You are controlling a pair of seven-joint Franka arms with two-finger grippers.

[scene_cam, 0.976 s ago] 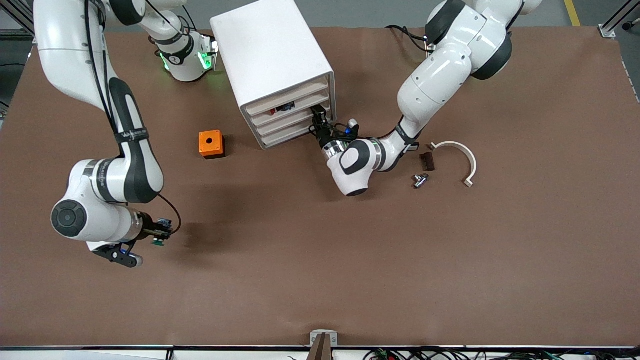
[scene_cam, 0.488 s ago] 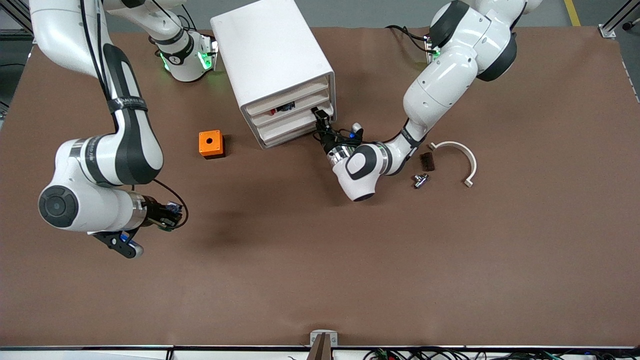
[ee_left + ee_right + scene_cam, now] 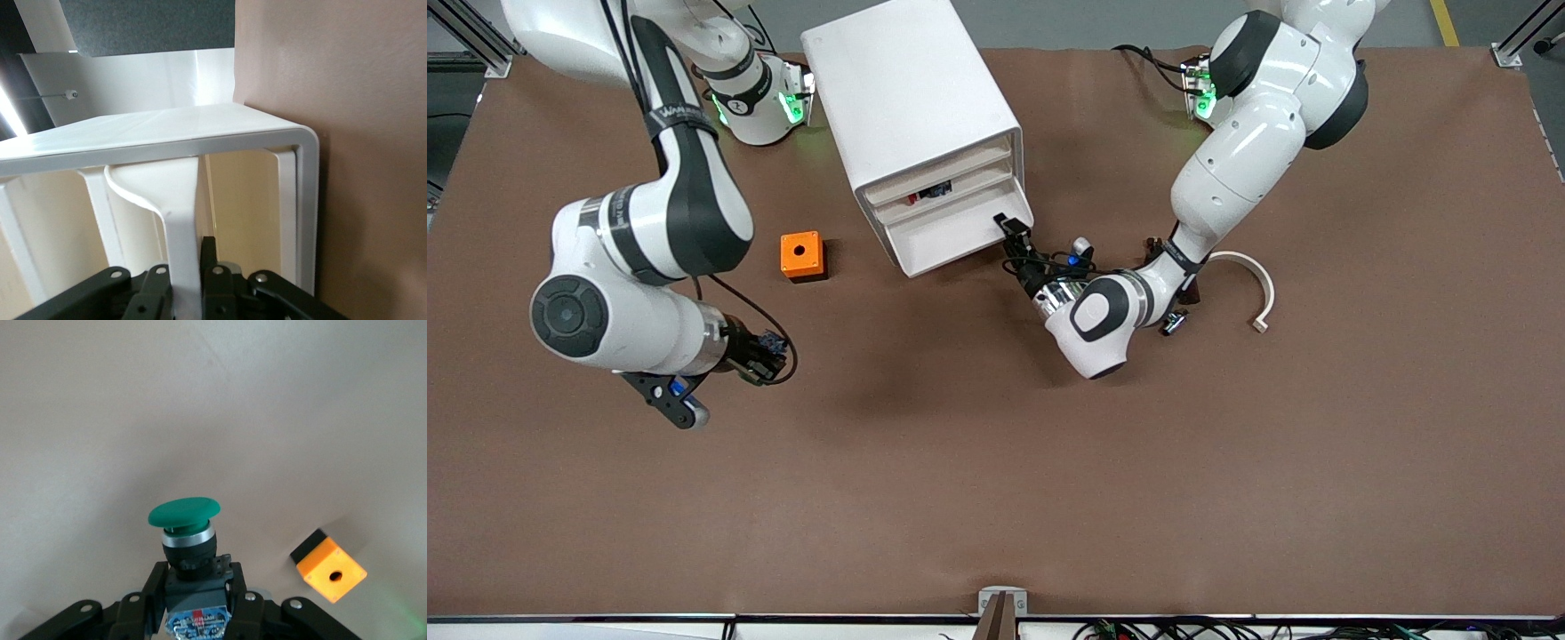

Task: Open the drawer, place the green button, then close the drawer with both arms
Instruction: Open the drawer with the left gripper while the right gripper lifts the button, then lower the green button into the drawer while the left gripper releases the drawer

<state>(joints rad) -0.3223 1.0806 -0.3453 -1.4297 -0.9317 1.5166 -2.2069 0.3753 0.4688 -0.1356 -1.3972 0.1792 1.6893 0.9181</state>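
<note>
Brown table (image 3: pixel 996 462) — white cabinet (image 3: pixel 907 98), orange box (image 3: pixel 801 255)

A robotics lab or test workshop is shown, not a home. Two white industrial arms are mounted at one edge of a wide table (image 3: pixel 996 498) covered in plain brown matting, with green status lights lit at their bases. Aluminium framing profiles are seen at the table's corners, a grey floor with a yellow marking line runs past its edge, and bundled cables lie along the edge nearest the front camera. Small hardware is laid out near the left gripper (image 3: pixel 1009 224): a white parts cabinet (image 3: pixel 907 116), a curved white clamp (image 3: pixel 1249 276) and a metal fitting (image 3: pixel 1172 324)
</note>
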